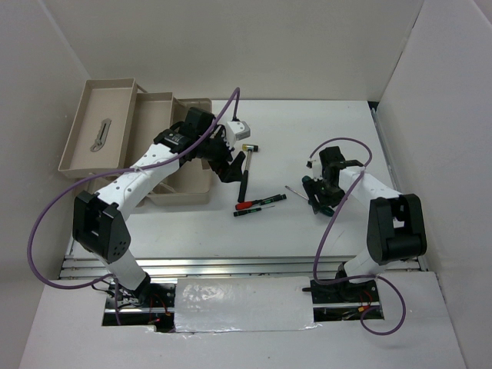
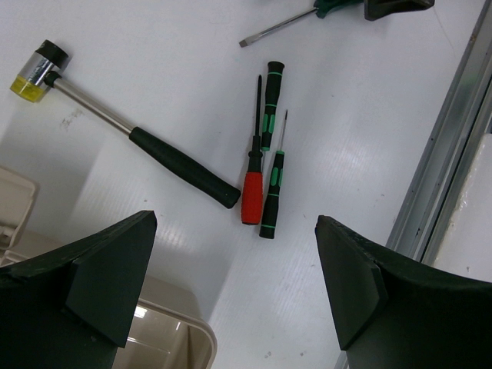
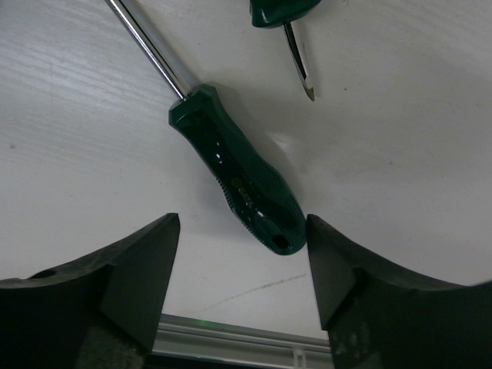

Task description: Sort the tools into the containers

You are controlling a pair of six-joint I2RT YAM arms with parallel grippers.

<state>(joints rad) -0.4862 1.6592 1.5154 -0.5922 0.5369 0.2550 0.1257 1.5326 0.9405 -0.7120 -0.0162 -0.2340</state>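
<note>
A black-handled mallet (image 1: pixel 244 173) with a pale head lies on the table beside the beige toolbox base (image 1: pixel 184 192). My left gripper (image 1: pixel 231 167) hovers open and empty over the base's corner (image 2: pixel 173 334). The left wrist view shows the mallet (image 2: pixel 181 169), a red-handled screwdriver (image 2: pixel 252 198) and two black-and-green screwdrivers (image 2: pixel 270 196) ahead of the left gripper (image 2: pixel 231 292). My right gripper (image 1: pixel 317 198) is open. A green-handled screwdriver (image 3: pixel 242 184) lies on the table with its butt end between the fingertips (image 3: pixel 146 261), nearer the right one. A silver wrench (image 1: pixel 100 135) lies in the far left tray (image 1: pixel 77 146).
A second beige tray (image 1: pixel 157 111) sits between the left tray and the base. Another green-handled tool (image 3: pixel 284 11) with a flat blade lies just beyond the green screwdriver. A metal rail (image 2: pixel 446 177) runs along the near table edge. White walls enclose the table.
</note>
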